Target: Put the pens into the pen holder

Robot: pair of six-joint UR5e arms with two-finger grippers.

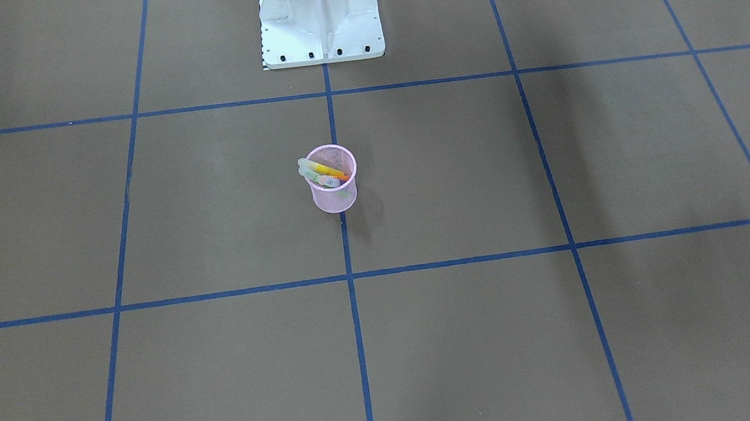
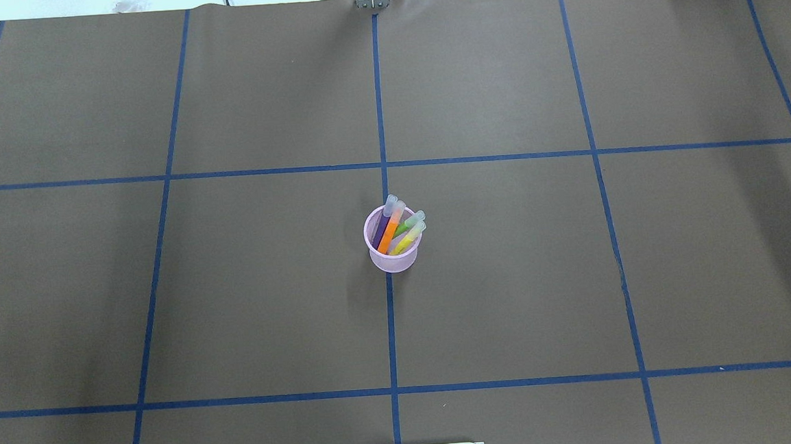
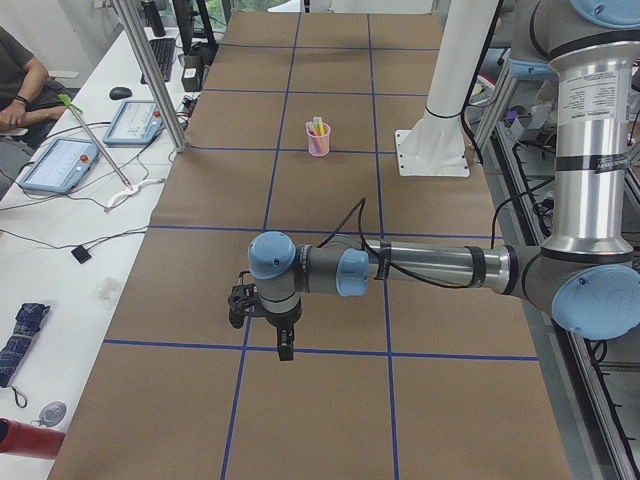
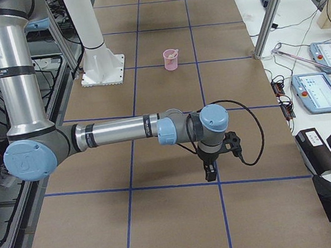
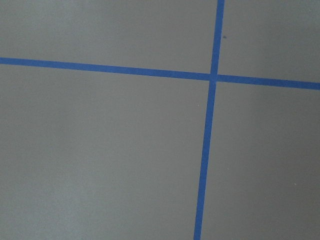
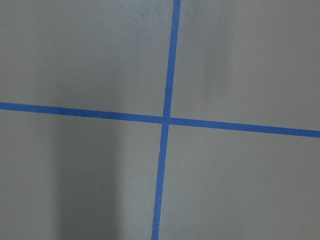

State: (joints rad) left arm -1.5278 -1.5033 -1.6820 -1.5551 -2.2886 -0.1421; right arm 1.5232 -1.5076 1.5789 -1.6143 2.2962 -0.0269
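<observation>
The pink mesh pen holder (image 2: 394, 258) stands upright at the middle of the table, also seen in the front view (image 1: 335, 199). Several pens lean inside it with pale caps above the rim: purple (image 2: 380, 232), orange (image 2: 389, 235), green (image 2: 406, 225) and yellow (image 2: 407, 242). My left gripper (image 3: 285, 345) hangs over the table far from the cup, seen only in the left side view; I cannot tell whether it is open or shut. My right gripper (image 4: 209, 172) hangs likewise at the opposite end, and its state is also unclear. Both wrist views show only brown paper and blue tape.
The white post stands behind the cup. Blue tape lines (image 2: 378, 113) divide the brown table cover. Beside the table are metal posts (image 3: 150, 70), control tablets (image 3: 60, 165) and a seated person (image 3: 20, 85).
</observation>
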